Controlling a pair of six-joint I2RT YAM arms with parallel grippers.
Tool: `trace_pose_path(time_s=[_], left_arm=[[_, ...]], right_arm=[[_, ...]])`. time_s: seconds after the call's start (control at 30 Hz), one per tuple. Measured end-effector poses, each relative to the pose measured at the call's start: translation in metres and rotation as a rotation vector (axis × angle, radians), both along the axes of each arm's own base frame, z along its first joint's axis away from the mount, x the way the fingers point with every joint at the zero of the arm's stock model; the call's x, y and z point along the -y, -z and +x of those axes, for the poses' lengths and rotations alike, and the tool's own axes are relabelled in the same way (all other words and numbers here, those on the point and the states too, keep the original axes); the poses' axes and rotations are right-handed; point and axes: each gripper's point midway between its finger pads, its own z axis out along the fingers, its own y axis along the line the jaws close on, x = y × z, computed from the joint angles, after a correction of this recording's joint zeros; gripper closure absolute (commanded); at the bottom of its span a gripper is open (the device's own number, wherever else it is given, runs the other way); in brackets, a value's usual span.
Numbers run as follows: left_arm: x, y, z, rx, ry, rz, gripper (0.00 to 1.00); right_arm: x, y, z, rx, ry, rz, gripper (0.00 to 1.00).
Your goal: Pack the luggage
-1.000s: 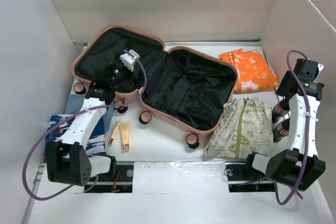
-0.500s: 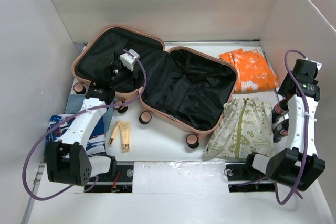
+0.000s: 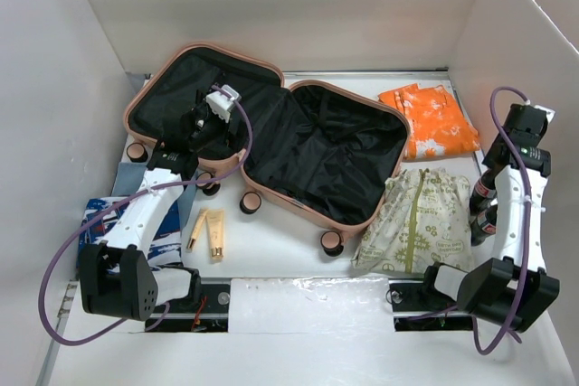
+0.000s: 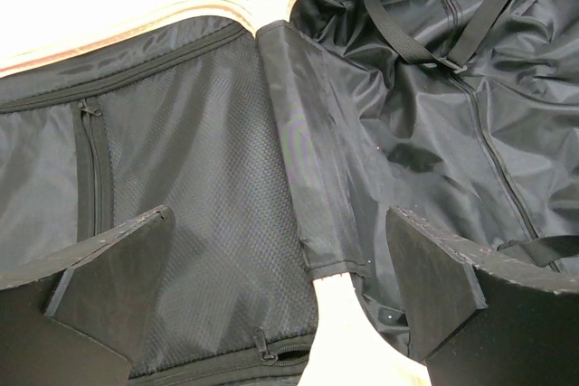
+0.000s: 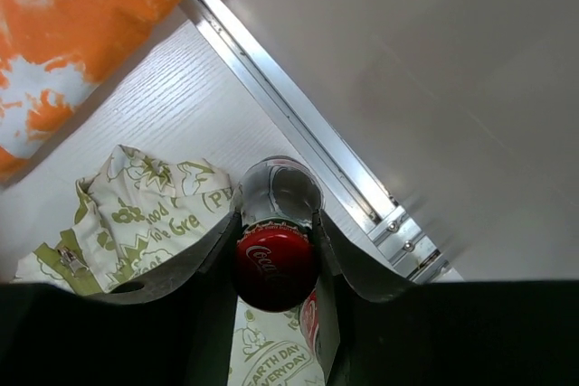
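Salmon-pink luggage [image 3: 271, 137] lying open, black lining, small wheels

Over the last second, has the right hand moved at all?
Yes, slightly: the right hand has edged downward in the top view, closer to the drawstring bag, gripping a Coca-Cola bottle.

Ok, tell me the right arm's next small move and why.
Probably lift straight up. The right gripper looks shut on the red cap of the Coca-Cola bottle, which stands upright beside the drawstring bag, and the luggage lies open to receive it.
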Motion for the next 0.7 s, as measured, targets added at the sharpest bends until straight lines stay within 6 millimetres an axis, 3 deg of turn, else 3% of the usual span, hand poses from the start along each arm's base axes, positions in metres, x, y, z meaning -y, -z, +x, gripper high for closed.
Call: trace_pose_path(time_s=[0.2,0.37,0.7], left_arm=[[0.001,0.0,0.0,0.001,0.002,0.0,0.0],[0.004,0.0,-0.001,0.001,0.01,0.0,0.0],[0.003,-0.001,0.0,0.004,0.003,0.001,0.0]], right_arm=[[-0.003,-0.001,-0.005,-0.014,-0.043,-0.015,1.0],[-0.017,-0.018,-0.004,0.01,-0.125,-0.062,1.0],[-0.058,-0.1,0.024,0.155,-0.288,-0.194,1.0]])
